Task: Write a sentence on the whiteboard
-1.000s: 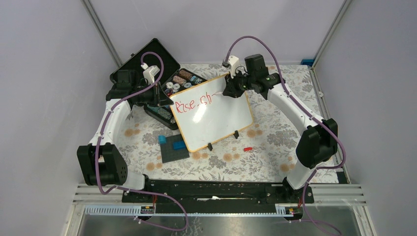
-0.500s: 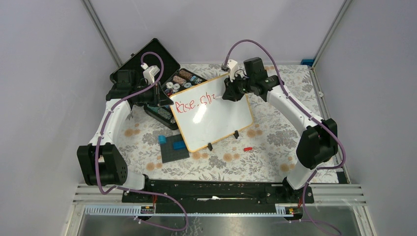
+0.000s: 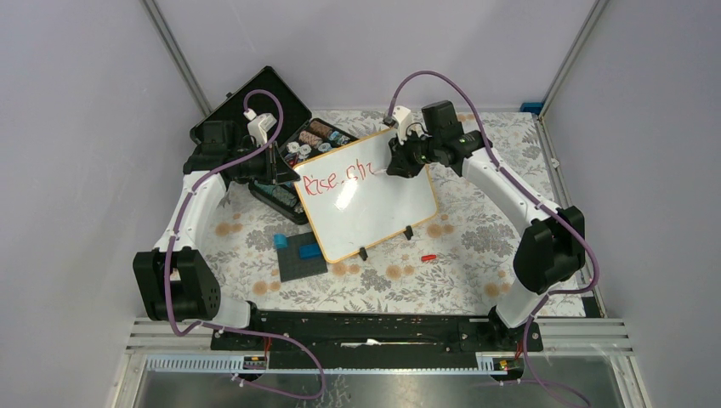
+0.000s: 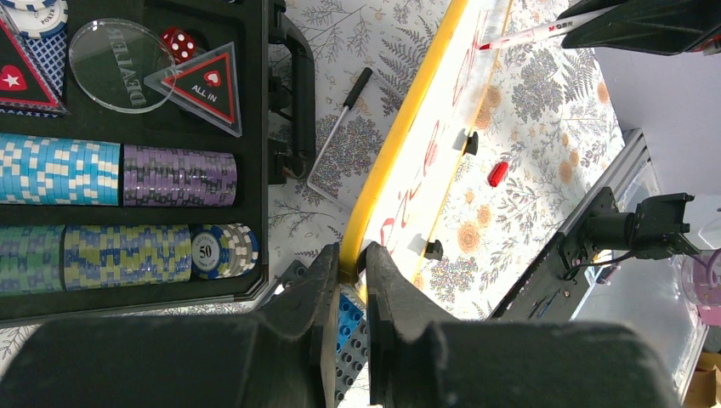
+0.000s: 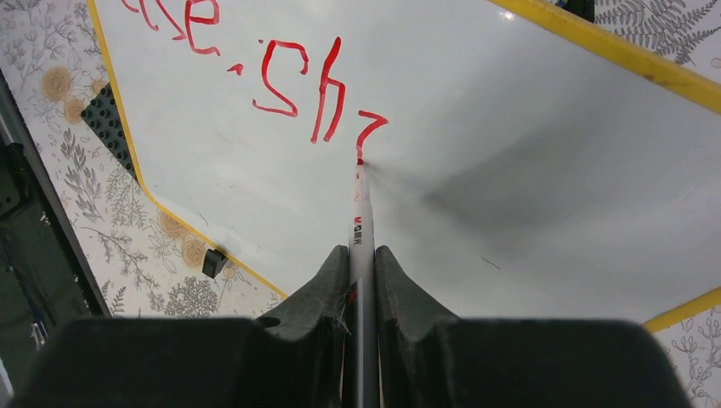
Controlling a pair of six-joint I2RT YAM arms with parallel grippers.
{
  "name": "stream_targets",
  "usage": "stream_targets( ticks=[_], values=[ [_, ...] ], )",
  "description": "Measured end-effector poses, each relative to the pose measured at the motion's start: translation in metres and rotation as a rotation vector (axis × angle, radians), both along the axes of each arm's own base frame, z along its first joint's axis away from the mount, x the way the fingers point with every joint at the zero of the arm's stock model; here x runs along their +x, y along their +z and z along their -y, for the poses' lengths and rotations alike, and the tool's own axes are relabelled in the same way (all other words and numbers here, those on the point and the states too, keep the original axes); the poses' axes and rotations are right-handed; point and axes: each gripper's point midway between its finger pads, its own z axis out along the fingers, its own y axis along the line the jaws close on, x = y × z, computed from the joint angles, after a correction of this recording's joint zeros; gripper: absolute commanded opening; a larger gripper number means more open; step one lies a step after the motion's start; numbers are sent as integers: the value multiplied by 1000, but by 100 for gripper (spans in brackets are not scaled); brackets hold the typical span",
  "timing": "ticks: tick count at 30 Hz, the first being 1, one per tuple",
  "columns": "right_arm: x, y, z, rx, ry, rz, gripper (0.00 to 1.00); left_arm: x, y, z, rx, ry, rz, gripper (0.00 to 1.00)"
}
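Note:
The whiteboard (image 3: 374, 208) stands tilted at the table's middle, tan-framed with two black feet. Red marker letters (image 3: 338, 175) reading roughly "rise sh" plus a fresh stroke run along its top; they also show in the right wrist view (image 5: 298, 81). My left gripper (image 4: 350, 255) is shut on the board's yellow frame edge (image 4: 400, 136) at the left corner. My right gripper (image 5: 362, 255) is shut on a white marker (image 5: 361, 217), its red tip touching the board (image 5: 527, 170) at the bottom of the newest stroke. The marker also shows in the left wrist view (image 4: 544, 30).
An open black poker-chip case (image 3: 255, 115) lies behind the board's left end, chips showing in the left wrist view (image 4: 119, 174). A dark grey plate with blue blocks (image 3: 299, 253) sits in front of the board. A red cap (image 3: 428, 256) lies on the flowered tablecloth.
My right gripper has shifted slightly down the board with the marker, adding a new red stroke after "sh". The left arm has not moved.

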Motion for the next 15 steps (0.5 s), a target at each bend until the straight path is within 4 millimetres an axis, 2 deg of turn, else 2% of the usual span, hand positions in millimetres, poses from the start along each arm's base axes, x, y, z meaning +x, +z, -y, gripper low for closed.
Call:
stream_targets(
  ticks=[15],
  values=[
    [13,29,2,19,-16,62,0,0,0,1,0,-4,0,0]
  ],
)
